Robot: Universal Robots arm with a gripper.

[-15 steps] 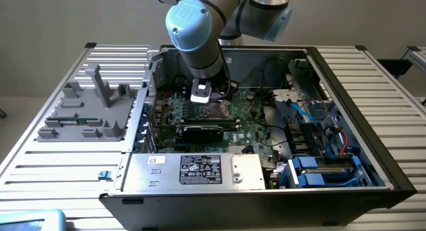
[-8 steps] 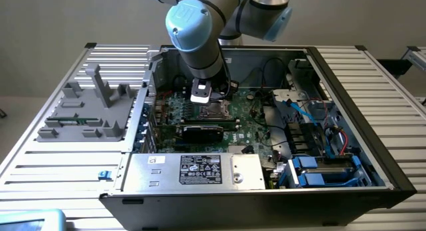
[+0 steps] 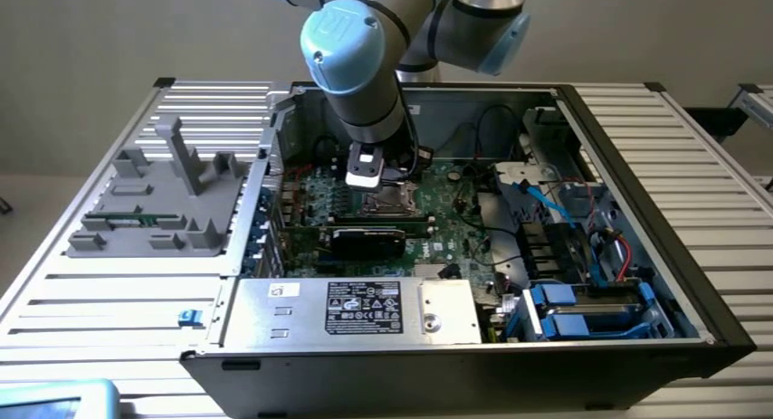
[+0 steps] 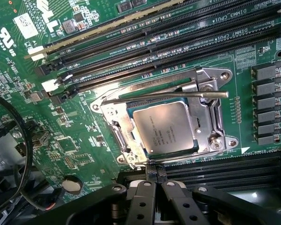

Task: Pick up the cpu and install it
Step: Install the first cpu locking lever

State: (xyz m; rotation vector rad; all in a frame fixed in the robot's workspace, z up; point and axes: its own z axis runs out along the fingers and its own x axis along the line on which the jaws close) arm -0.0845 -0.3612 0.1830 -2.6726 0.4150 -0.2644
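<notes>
cpu (image 4: 167, 127) markings too small to read, pincer (image 4: 154, 172) base cropped

Lab: open computer case (image 3: 628, 256), slatted workbench (image 3: 97, 301)

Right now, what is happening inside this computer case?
A single robot arm reaches down into the open computer case, over the green motherboard. Its gripper is shut and holds nothing, with the tips at the edge of the metal socket frame. The cpu already lies flat in the socket, shiny top up. The thin retention lever crosses above it.
</notes>
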